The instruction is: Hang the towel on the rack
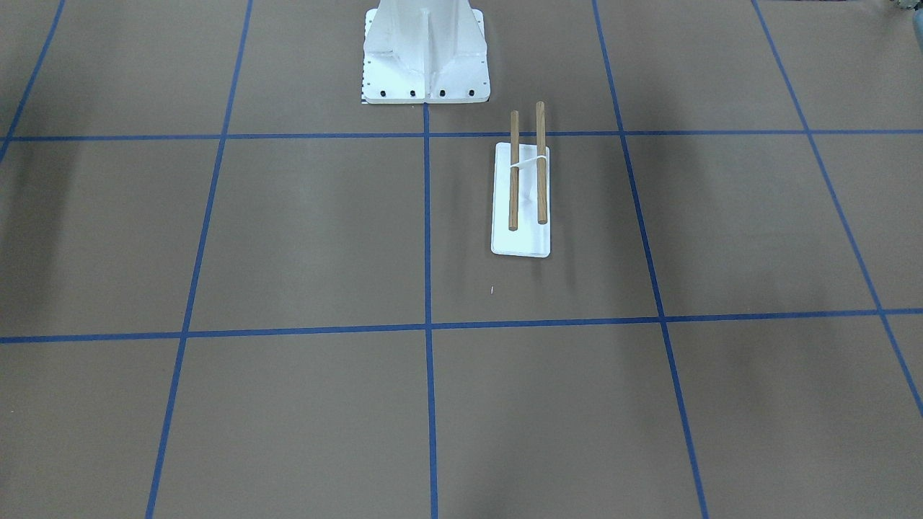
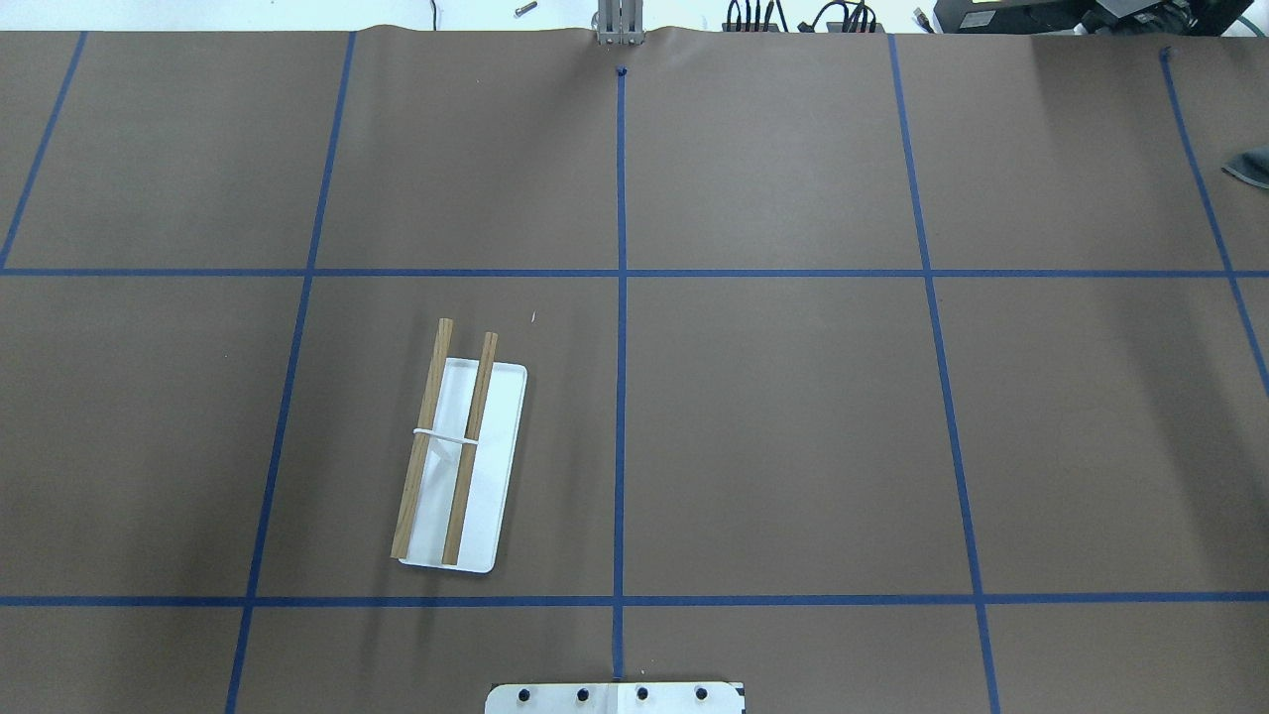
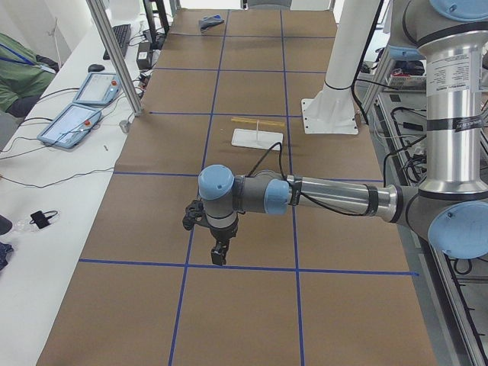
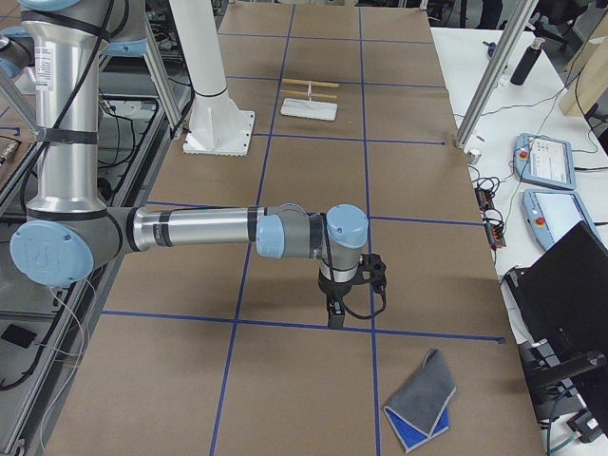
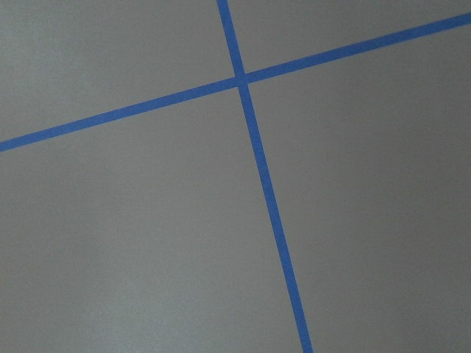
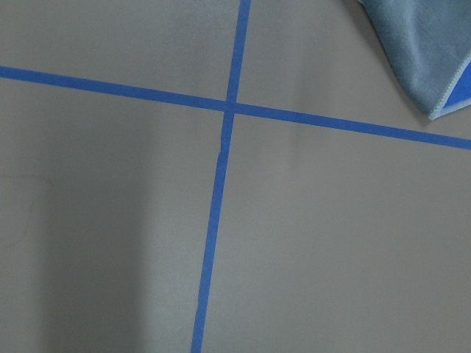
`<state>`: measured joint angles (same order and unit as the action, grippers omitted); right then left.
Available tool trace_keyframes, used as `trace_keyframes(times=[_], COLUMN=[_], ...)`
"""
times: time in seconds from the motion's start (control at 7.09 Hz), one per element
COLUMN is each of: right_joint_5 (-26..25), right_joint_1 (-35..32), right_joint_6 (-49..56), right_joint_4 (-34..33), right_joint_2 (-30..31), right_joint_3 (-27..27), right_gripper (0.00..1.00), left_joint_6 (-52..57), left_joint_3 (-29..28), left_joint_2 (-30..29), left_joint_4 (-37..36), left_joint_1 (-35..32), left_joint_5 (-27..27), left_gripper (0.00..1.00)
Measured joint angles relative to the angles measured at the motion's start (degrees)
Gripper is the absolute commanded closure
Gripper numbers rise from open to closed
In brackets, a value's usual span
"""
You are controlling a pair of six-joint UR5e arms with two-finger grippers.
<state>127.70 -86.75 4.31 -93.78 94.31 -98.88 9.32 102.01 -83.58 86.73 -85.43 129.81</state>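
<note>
The towel (image 4: 418, 404) lies flat on the brown table, dark grey with a blue corner folded up. It also shows at the top right of the right wrist view (image 6: 416, 51) and at the overhead view's right edge (image 2: 1251, 167). The rack (image 2: 456, 456), two brown rods over a white base plate, stands bare (image 1: 526, 187) at the table's other half. My right gripper (image 4: 334, 313) hangs over a tape line, a short way from the towel. My left gripper (image 3: 219, 255) hangs over a tape crossing, far from the rack. I cannot tell whether either is open or shut.
The white pedestal (image 1: 425, 58) with black bolt holes stands by the robot's edge, close to the rack. Blue tape lines grid the table (image 2: 793, 446). An aluminium post (image 4: 484, 85) and teach pendants (image 4: 546, 157) stand on the operators' side. A person in green (image 3: 19, 76) sits there.
</note>
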Motion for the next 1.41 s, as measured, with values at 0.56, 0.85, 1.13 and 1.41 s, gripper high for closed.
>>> trace_keyframes(times=[0.56, 0.85, 1.13, 1.41], right_joint_5=[-0.03, -0.45, -0.69, -1.13], right_joint_1=[0.0, 0.01, 0.13, 0.13], right_joint_6=[0.11, 0.46, 0.07, 0.11], right_joint_4=[0.0, 0.02, 0.37, 1.28], right_joint_2=[-0.12, -0.75, -4.53, -6.89], right_joint_3=[-0.78, -3.03, -4.46, -4.51], right_gripper=[0.0, 0.0, 0.0, 0.0], left_joint_6=[0.0, -0.25, -0.45, -1.11], left_joint_3=[1.22, 2.99, 2.87, 1.3], left_joint_2=[0.0, -0.83, -2.3, -4.04], left_joint_4=[0.01, 1.13, 7.91, 16.38], left_joint_1=[0.06, 0.07, 0.01, -0.05], left_joint_5=[-0.1, -0.48, -0.48, -0.59], left_gripper=[0.01, 0.01, 0.01, 0.01])
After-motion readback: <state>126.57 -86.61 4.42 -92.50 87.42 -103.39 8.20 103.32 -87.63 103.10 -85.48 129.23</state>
